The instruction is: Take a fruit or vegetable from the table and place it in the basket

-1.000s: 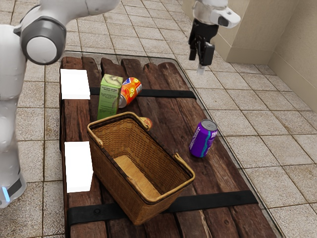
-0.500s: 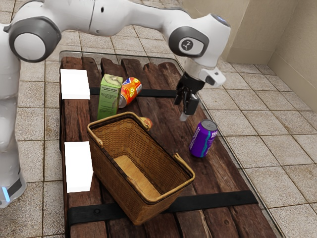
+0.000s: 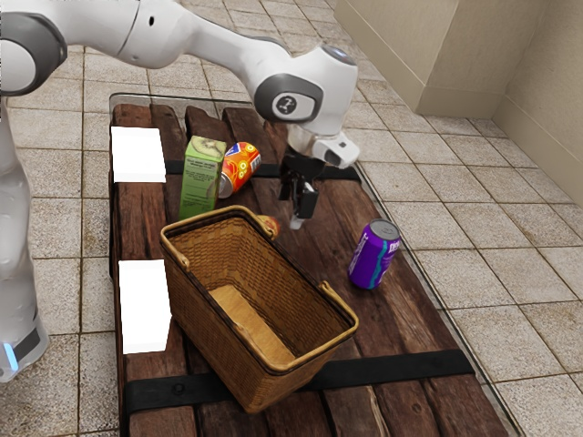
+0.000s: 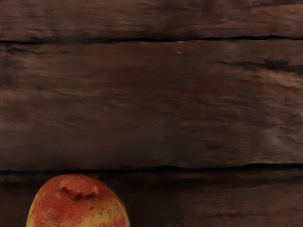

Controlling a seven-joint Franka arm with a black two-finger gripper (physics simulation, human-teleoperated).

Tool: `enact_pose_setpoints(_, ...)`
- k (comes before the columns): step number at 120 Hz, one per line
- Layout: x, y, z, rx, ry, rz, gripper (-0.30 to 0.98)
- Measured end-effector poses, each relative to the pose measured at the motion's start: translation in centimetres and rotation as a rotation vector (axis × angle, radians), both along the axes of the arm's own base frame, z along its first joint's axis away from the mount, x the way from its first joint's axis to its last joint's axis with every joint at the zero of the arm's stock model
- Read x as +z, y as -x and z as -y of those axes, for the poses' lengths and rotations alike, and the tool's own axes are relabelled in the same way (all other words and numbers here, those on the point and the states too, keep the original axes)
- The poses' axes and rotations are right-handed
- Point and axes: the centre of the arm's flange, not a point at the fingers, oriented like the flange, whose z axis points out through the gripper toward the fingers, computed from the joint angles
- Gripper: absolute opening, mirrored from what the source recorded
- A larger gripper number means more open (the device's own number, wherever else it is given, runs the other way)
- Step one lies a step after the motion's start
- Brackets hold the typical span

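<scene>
Fruit (image 3: 273, 224) on table (image 3: 392, 330), beside basket (image 3: 249, 329); not lifted. Gripper (image 3: 298, 217) near it, above the boards; spread or pressed together, cannot tell. Grasp, lift, drop all remain. Basket upright, bare floor showing. Carton (image 3: 200, 177) and purple can (image 3: 373, 258) upright, orange can (image 3: 240, 168) tilted; contents unseen.

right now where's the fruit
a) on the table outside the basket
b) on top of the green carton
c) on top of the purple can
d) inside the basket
a, the fruit sits on the table's wood, just past the rim of the basket
</scene>
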Motion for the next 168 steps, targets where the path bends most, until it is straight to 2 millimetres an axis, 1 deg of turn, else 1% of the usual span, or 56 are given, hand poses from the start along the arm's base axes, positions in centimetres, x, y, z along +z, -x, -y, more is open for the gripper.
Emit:
enact_pose_setpoints(5,-0.8,-0.1,-0.1,-0.001,-0.001,-0.005,0.69)
enact_pose_setpoints(12,-1.7,-0.5,-0.8,0.008,-0.003,-0.006,0.69)
enact_pose_setpoints(29,-2.6,-0.8,-3.5,0.048,-0.005,0.0,0.69)
enact_pose_setpoints(39,-3.3,-0.7,-4.3,0.06,-0.004,0.0,0.69)
enact_pose_setpoints(45,-3.5,-0.8,-4.4,0.059,-0.004,0.001,0.69)
enact_pose_setpoints(56,-3.4,-1.0,-4.4,0.054,-0.004,0.012,0.69)
enact_pose_setpoints(69,-3.3,-0.9,-4.9,0.058,-0.004,0.019,0.69)
enact_pose_setpoints(81,-3.3,0.5,-5.4,0.065,-0.004,0.018,0.69)
enact_pose_setpoints(91,-3.4,1.2,-4.9,0.055,-0.004,0.018,0.69)
enact_pose_setpoints(102,-4.1,1.5,-4.4,0.043,-0.001,0.006,0.69)
enact_pose_setpoints(119,-5.1,1.4,-4.9,0.05,0.002,-0.011,0.69)
enact_pose_setpoints(137,-5.5,1.5,-5.7,0.061,0.004,-0.017,0.69)
enact_pose_setpoints(153,-5.6,1.4,-5.6,0.056,0.004,-0.019,0.69)
enact_pose_setpoints(168,-6.3,1.8,-5.7,0.057,0.006,-0.037,0.69)
